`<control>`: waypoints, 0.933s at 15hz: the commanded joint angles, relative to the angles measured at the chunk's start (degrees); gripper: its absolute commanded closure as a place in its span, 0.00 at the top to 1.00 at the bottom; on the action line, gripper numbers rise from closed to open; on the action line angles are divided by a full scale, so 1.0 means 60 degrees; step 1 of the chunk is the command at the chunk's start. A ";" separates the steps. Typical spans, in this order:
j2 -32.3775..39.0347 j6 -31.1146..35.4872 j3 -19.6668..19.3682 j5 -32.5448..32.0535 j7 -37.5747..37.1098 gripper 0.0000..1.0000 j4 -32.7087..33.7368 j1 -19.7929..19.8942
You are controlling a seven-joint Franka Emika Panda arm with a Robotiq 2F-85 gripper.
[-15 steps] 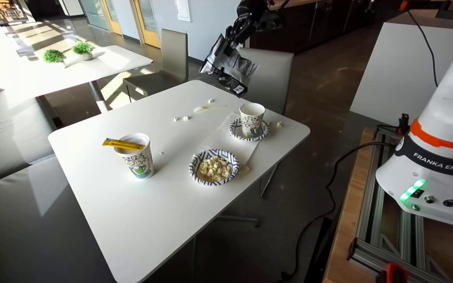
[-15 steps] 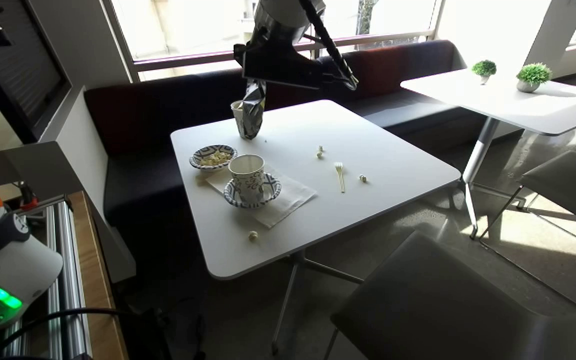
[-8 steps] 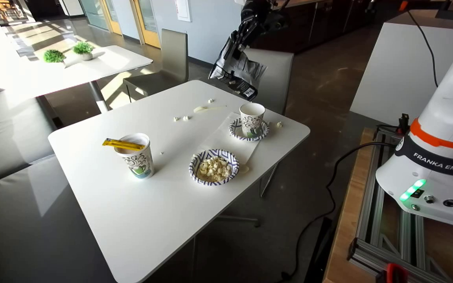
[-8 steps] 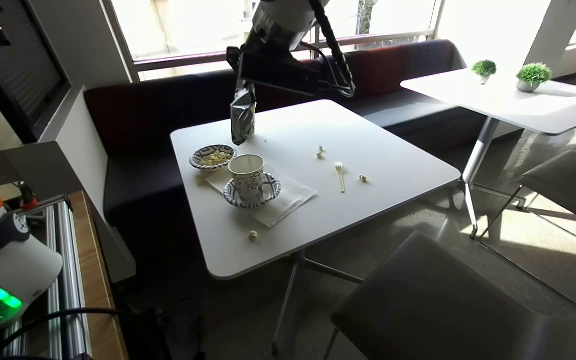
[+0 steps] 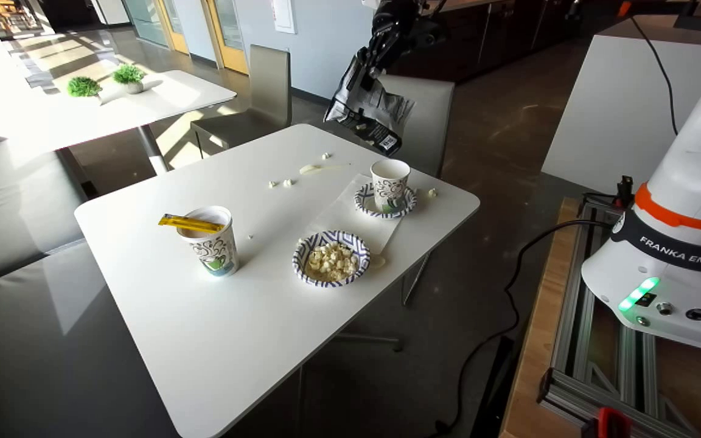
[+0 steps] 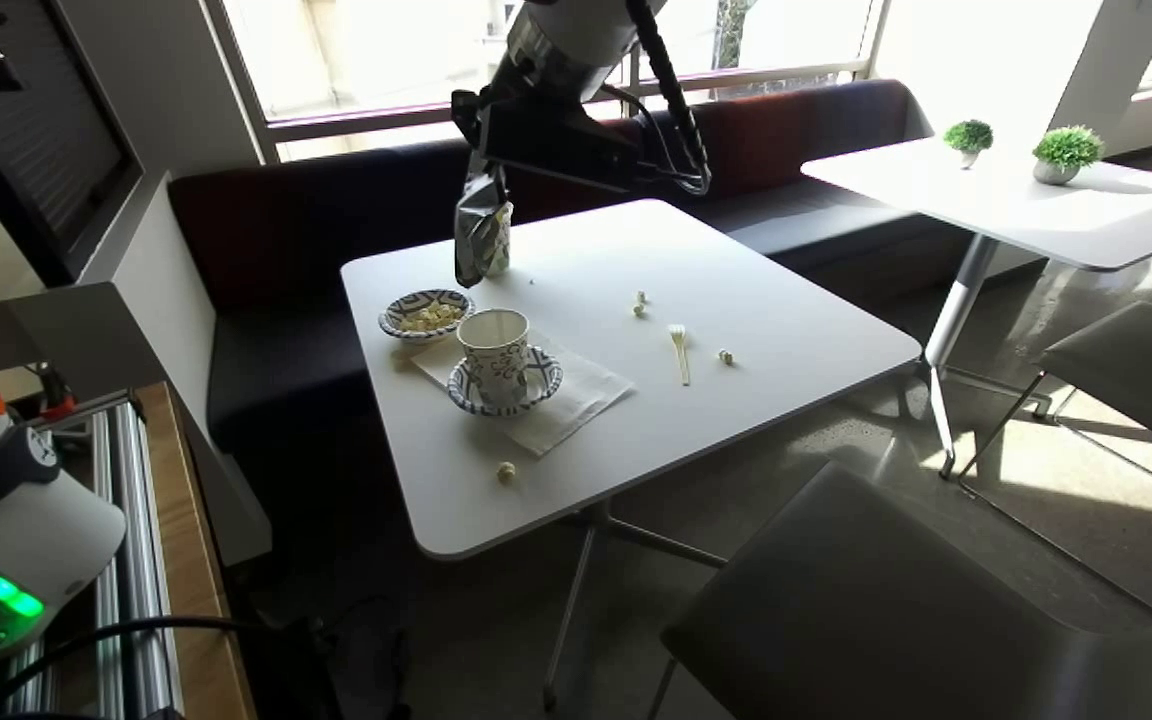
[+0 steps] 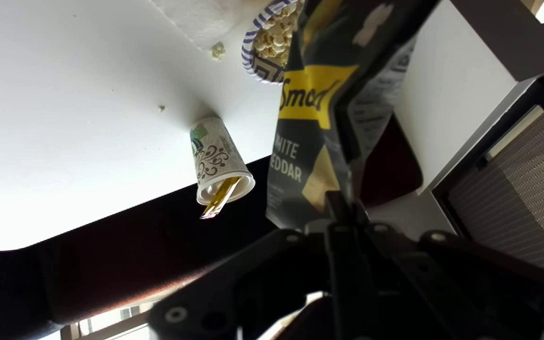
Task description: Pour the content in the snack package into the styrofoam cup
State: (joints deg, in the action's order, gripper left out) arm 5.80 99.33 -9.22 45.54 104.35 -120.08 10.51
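My gripper is shut on the snack package, a black and silvery foil pouch with yellow print. In the wrist view the fingertips pinch the pouch near one end. The pouch hangs tilted in the air, its barcode corner lowest. A patterned cup stands upright in a paper bowl. That corner appears just above the cup rim in one picture; in an exterior view the pouch appears behind and left of the cup. The pouch's opening is not visible. The bowl cup is out of the wrist view.
A second patterned cup holds a yellow stick. A frilly paper bowl holds popcorn. A napkin, a fork and loose popcorn lie on the white table. A chair stands at the table.
The gripper with the pouch has moved toward the cup in the bowl. In the last half second it has barely moved; the pouch's tilt shifted slightly. The cups stay put.
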 commanded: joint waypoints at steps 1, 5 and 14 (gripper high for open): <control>0.0299 0.0587 0.0038 0.0150 0.0630 0.00 0.0197 0.0021; 0.0540 0.0200 0.0085 0.0972 0.0746 0.00 0.0312 0.0096; 0.0651 0.1643 0.0119 0.0630 0.1452 0.00 0.0399 0.0029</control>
State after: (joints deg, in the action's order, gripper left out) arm 9.33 103.91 -8.63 50.72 110.86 -117.70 11.14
